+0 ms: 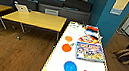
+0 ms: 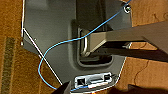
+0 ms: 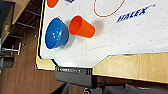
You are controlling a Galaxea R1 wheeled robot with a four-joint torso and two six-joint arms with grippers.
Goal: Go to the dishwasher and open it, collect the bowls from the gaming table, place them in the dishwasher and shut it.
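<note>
1. Table: white top, yellow edge, right under my head camera. Its long axis runs away from me towards the blue wall. I'm parked at its near short end.
2. Game board: lies flat on the far right half, long side across the table.
3. Blue bowl: nearest to me, upright, mouth up, near the left edge. In the right wrist view it sits just beside the orange cup, close to the table corner.
4. Two orange bowls: further along the left side, one behind the other, mouths up.
5. Fingers: I cannot tell whether either gripper is open or closed; the wrist views don't show them clearly.
6. Risks, my judgement: the blue bowl is near the edge, so a sideways nudge could push it off. The cup lies on its side so close that reaching in may knock it.
</note>
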